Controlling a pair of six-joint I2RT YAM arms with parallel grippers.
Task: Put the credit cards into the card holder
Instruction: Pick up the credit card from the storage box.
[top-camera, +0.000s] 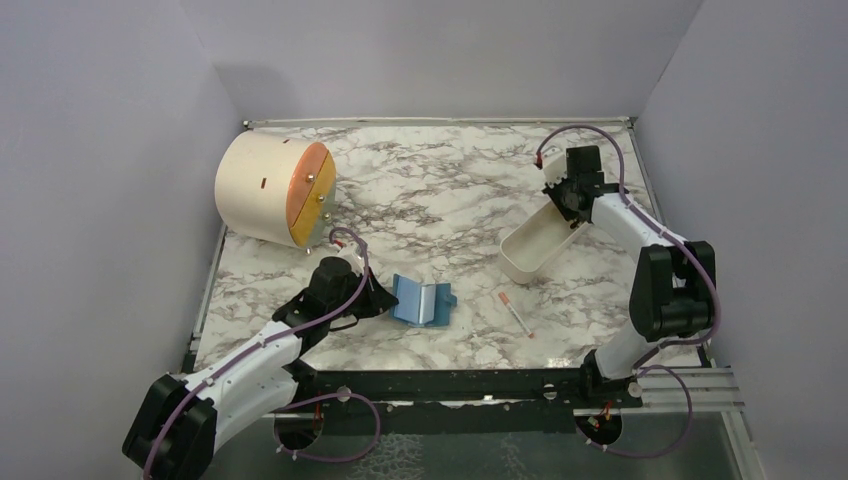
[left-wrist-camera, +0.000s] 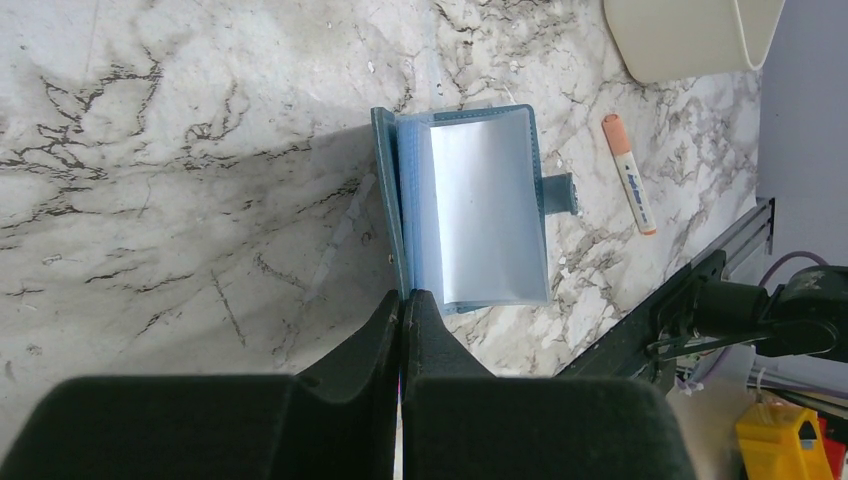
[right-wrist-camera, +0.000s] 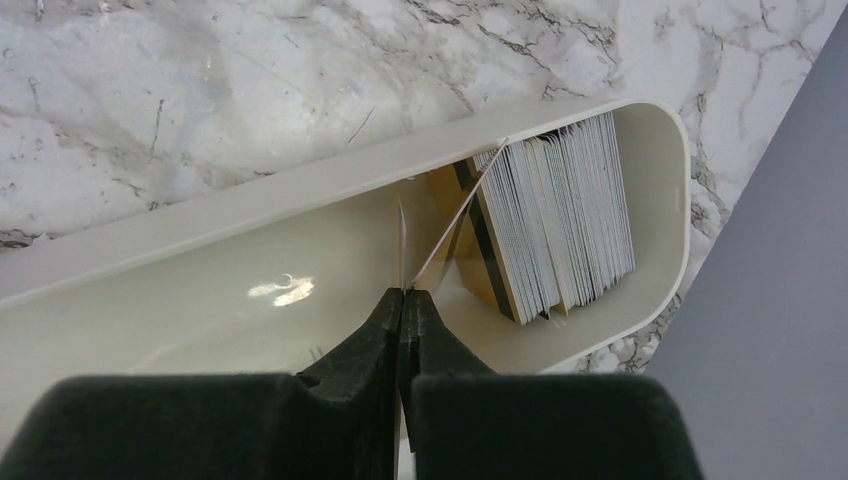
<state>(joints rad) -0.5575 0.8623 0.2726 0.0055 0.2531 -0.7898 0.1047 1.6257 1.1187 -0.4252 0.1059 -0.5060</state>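
Thin, stiff, light and slick, the credit cards (right-wrist-camera: 570, 210), a pack too dense to count, stand on edge in the one white tray (right-wrist-camera: 250, 200), best pinched by an exposed edge, as the closed right pincer (right-wrist-camera: 403, 292) seems to grip one, while the single open card holder (left-wrist-camera: 490, 210) lies on the table (left-wrist-camera: 150, 200), touching the closed left pincer (left-wrist-camera: 403, 297).

The left gripper (left-wrist-camera: 403, 296) is clamped shut on the card holder (left-wrist-camera: 490, 210) at its left edge. The right arm (top-camera: 650, 265) is stretched well off to the holder's far right, and the right gripper (right-wrist-camera: 404, 293) is pinched tight on a credit card (right-wrist-camera: 455, 215).
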